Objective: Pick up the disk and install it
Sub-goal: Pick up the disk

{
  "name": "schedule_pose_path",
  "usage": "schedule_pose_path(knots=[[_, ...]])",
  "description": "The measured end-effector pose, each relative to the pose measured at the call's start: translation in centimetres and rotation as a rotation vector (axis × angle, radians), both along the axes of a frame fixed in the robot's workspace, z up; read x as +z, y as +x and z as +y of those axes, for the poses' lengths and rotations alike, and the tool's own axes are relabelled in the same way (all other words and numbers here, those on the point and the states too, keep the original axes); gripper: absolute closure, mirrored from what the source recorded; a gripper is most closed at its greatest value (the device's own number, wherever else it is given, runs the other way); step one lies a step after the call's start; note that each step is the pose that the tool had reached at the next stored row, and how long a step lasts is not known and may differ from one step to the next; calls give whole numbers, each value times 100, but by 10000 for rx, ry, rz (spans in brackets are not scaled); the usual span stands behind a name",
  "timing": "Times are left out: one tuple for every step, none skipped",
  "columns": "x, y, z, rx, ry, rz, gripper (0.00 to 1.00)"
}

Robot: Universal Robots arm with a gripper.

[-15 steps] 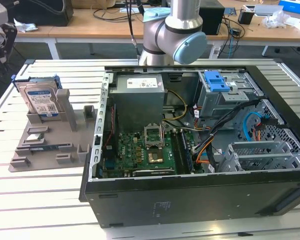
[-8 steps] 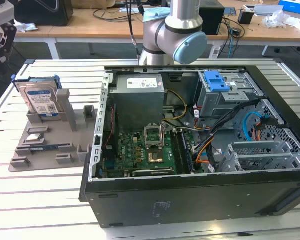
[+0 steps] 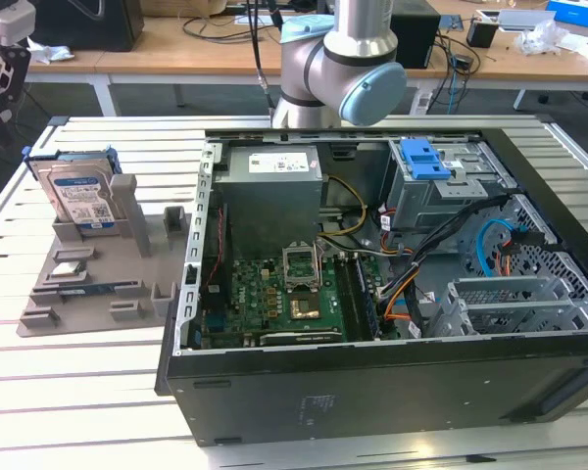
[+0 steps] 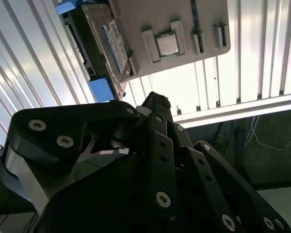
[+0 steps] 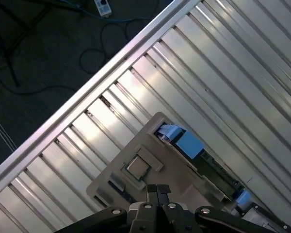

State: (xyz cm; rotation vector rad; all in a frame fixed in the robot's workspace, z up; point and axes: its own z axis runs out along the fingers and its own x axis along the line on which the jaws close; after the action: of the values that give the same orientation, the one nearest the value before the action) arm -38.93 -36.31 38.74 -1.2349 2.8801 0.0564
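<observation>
You have one disk standing upright in one gray holder at the exterior view's upper left, beside one open case. Your one gripper has its fingers pressed together, holding nothing.

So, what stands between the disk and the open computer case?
In the exterior view, the gray holder with its upright posts fills the stretch between the disk and the computer case.

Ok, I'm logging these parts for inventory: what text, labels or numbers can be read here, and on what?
No text here can be read.
Label on the disk: barcodes and print, too small to read.
Sticker on the power supply: too small.
Marking on the computer case side: too small.
</observation>
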Motion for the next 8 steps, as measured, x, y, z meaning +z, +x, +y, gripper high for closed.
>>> schedule_pose_path(knots=[[0,0,0,62,0,0,89],[0,0,0,103,0,0,89],[0,0,0,169,-4,-1,89],[0,0,0,214,-4,0,89],[0,0,0,284,-4,0,89],[0,0,0,369,-4,-1,89],[0,0,0,401,-6,0,89],[0,0,0,419,-7,0,89]])
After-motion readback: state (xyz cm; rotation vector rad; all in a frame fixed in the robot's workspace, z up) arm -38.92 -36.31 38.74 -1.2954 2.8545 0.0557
